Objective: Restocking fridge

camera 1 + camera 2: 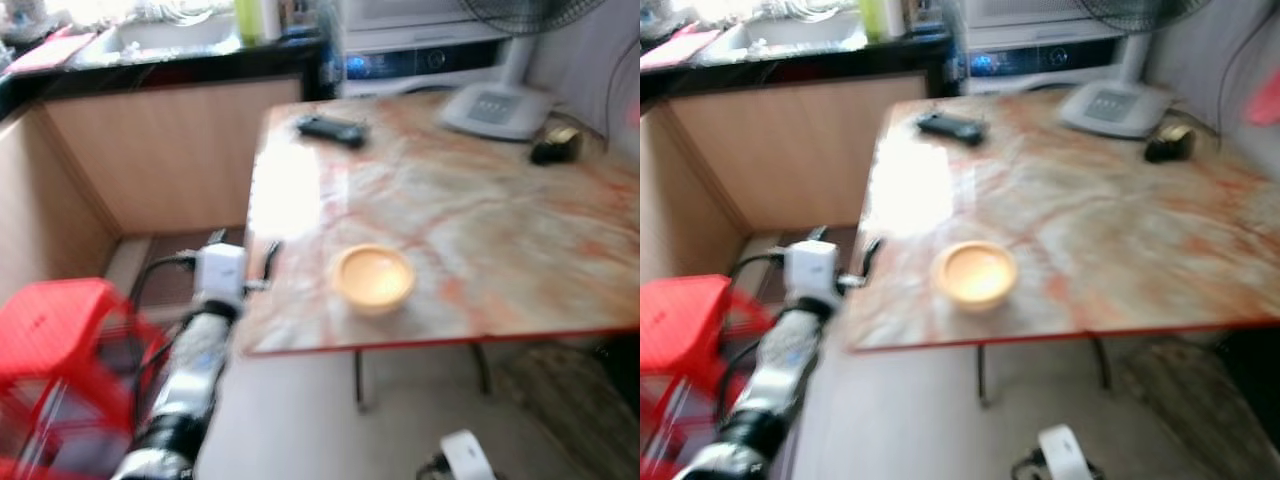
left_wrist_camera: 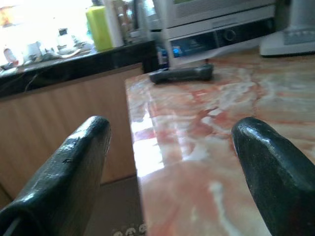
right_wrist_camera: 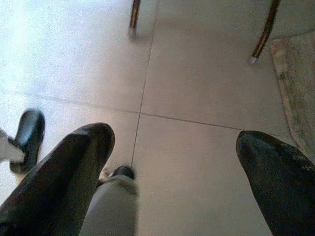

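A marble-patterned table [image 1: 480,210] stands in front of me, with a yellow bowl [image 1: 373,277] near its front edge. My left gripper [image 1: 243,247] is raised at the table's left edge and is open with nothing between its fingers. The left wrist view looks along the tabletop past the fingertips [image 2: 81,147] toward a black remote [image 2: 182,73]. My right gripper [image 3: 172,167] hangs low over the tiled floor, open and empty. The head views are blurred.
A fan base [image 1: 495,108] and a small dark object [image 1: 555,146] sit at the table's far right. A red stool [image 1: 50,330] stands at my left. Behind are a dark counter [image 1: 170,60] and a white appliance [image 1: 420,40]. A rug [image 3: 295,88] lies by the table legs [image 3: 134,17].
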Tool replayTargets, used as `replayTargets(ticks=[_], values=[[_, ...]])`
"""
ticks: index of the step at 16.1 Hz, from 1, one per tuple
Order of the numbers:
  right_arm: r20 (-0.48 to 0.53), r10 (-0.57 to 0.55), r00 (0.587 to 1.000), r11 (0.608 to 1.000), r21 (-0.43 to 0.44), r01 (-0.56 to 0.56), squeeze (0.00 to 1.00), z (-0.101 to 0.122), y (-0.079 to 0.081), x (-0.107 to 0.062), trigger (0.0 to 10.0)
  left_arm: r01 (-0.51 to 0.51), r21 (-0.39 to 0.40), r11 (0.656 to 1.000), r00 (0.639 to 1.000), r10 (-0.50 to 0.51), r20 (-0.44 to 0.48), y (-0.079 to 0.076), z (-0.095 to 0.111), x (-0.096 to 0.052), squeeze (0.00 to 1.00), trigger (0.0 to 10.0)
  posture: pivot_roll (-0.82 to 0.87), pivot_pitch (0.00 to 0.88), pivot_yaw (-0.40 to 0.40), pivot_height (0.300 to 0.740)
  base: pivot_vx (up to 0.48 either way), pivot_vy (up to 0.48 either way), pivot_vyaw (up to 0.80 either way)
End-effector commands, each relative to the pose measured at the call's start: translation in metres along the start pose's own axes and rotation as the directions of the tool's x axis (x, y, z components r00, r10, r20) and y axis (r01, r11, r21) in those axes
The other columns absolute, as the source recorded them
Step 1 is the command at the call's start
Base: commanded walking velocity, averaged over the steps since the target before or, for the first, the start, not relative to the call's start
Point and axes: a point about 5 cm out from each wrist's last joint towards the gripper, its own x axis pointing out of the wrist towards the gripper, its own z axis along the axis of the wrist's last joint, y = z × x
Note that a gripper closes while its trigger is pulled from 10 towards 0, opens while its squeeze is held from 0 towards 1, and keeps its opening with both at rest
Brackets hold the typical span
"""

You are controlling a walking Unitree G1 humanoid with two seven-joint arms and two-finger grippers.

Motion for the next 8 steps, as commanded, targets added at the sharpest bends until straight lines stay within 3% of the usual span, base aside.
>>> replayTargets(ticks=[1, 3, 8], values=[[-0.021, -0.012, 1.000, 1.000, -0.003, 0.012, 0.00, -0.0073, -0.0055, -0.0017, 10.0, 0.034, -0.014, 0.999, 0.999, -0.034, 0.028, -0.0092, 0.0079, 0.0054, 0.00, 10.0, 0.01, 0.000, 0.055, 0.740, 0.315, 0.000, -0.80], [-0.022, -0.010, 1.000, 1.000, -0.003, 0.010, 0.00, -0.0072, -0.0056, -0.0017, 10.0, 0.037, -0.011, 0.999, 0.999, -0.037, 0.024, -0.0098, 0.0073, 0.0051, 0.00, 10.0, 0.01, 0.000, 0.055, 0.740, 0.157, 0.000, -0.80], [-0.016, -0.013, 1.000, 1.000, 0.003, 0.013, 0.00, -0.0068, -0.0057, -0.0017, 10.0, 0.045, -0.015, 0.999, 0.999, -0.045, 0.021, -0.0111, 0.0074, 0.0043, 0.00, 10.0, 0.01, 0.000, 0.055, 0.740, 0.000, 0.000, 0.00]])
